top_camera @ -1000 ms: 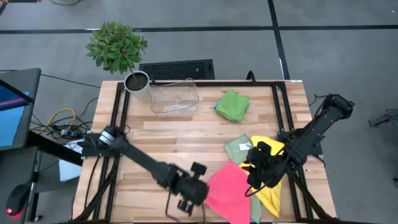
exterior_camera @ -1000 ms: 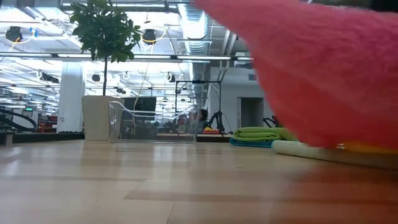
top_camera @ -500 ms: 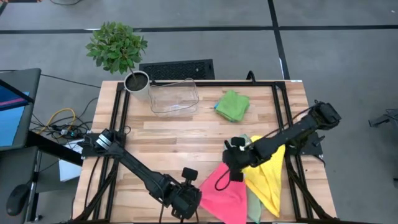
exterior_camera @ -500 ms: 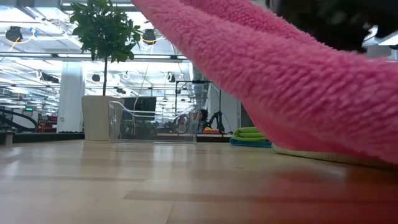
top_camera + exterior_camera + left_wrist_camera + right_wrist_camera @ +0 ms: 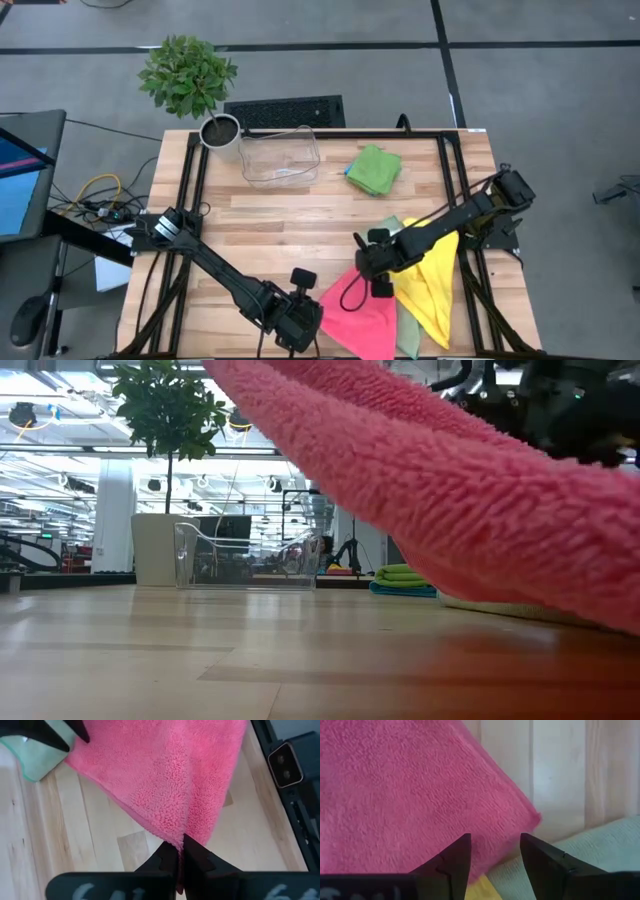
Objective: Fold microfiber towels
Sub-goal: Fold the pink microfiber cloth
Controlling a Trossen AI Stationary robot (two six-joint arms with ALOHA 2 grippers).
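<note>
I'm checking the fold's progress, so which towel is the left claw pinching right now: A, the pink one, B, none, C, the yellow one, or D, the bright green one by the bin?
A: in the left wrist view the left claw is shut on a corner of the pink towel, which hangs from its fingertips.

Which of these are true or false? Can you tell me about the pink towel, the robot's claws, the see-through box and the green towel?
1. The left gripper pinches a corner of the pink towel. True.
2. The right gripper is shut. False: its fingers are open above the pink towel.
3. The clear bin holds a towel. False: it looks empty.
4. A folded green towel lies beside the bin. True.
</note>
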